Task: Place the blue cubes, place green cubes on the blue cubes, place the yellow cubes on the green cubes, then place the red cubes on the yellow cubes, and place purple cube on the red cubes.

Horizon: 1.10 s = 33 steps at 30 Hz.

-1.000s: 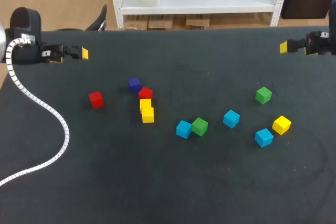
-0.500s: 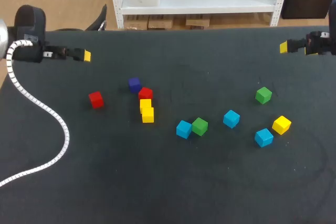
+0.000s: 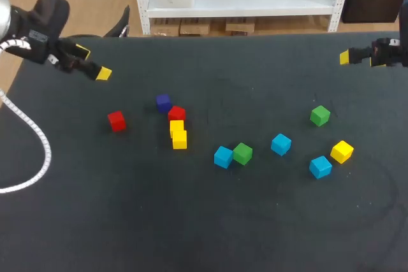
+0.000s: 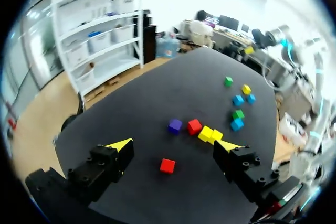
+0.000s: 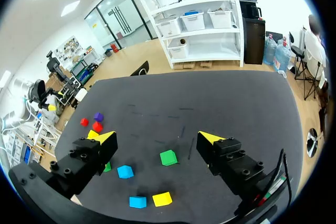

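Three blue cubes lie right of centre: one point(image 3: 223, 157) touching a green cube point(image 3: 242, 153), another point(image 3: 280, 144), and a third point(image 3: 320, 166) beside a yellow cube point(image 3: 342, 151). A second green cube point(image 3: 320, 115) sits farther back. Left of centre, a purple cube point(image 3: 163, 102), a red cube point(image 3: 176, 114) and two yellow cubes point(image 3: 178, 134) form a cluster; a lone red cube point(image 3: 116, 120) lies apart. My left gripper point(image 3: 93, 62) hovers open at the far left, and that lone red cube point(image 4: 167, 166) lies ahead of it. My right gripper point(image 3: 357, 58) is open at the far right edge, the green cube point(image 5: 168, 157) ahead of it.
The dark table point(image 3: 255, 221) runs wide toward the front. A white ribbed cable point(image 3: 38, 138) from my left arm hangs over its left edge.
My left arm has lifted and turned, so its gripper now points diagonally down toward the table; its cable swung left. The right arm and all cubes are unmoved.
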Available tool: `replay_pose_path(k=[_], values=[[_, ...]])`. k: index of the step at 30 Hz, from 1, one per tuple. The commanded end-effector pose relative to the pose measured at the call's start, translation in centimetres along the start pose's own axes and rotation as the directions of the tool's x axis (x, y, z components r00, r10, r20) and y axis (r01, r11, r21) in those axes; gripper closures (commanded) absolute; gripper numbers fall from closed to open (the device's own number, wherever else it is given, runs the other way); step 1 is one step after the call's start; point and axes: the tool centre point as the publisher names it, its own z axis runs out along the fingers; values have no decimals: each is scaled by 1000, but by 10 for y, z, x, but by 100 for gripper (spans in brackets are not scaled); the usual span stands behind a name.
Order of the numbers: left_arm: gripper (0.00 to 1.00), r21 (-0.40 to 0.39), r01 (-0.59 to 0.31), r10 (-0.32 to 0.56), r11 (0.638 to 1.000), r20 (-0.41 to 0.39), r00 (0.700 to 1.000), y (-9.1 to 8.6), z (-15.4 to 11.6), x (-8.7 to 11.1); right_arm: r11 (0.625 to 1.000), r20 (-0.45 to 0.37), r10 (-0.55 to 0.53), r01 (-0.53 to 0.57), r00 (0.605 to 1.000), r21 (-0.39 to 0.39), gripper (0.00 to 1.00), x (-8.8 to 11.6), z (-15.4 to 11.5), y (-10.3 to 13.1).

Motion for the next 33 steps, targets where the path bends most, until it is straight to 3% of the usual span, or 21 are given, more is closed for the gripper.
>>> replay_pose_path(k=[1,12,13,17,21,27,33], values=[[0,316,-574,597,755,29,801,5,-4,0,1000,1,0,0,1000,3,0,0,0,1],[0,316,-574,597,755,29,801,5,-4,0,1000,1,0,0,1000,3,0,0,0,1],[0,339,-599,629,725,27,777,6,2,0,1000,1,0,0,1000,3,0,0,0,1],[0,420,-601,659,680,10,752,14,23,1,1000,1,0,0,1000,3,0,0,0,1],[0,399,-588,640,703,5,768,24,30,6,1000,1,0,0,1000,3,0,0,0,1],[0,364,-521,554,772,16,832,39,45,10,1000,1,0,0,1000,3,0,0,0,1],[0,341,-497,514,798,45,856,45,56,3,1000,1,0,0,1000,3,0,0,0,1]])
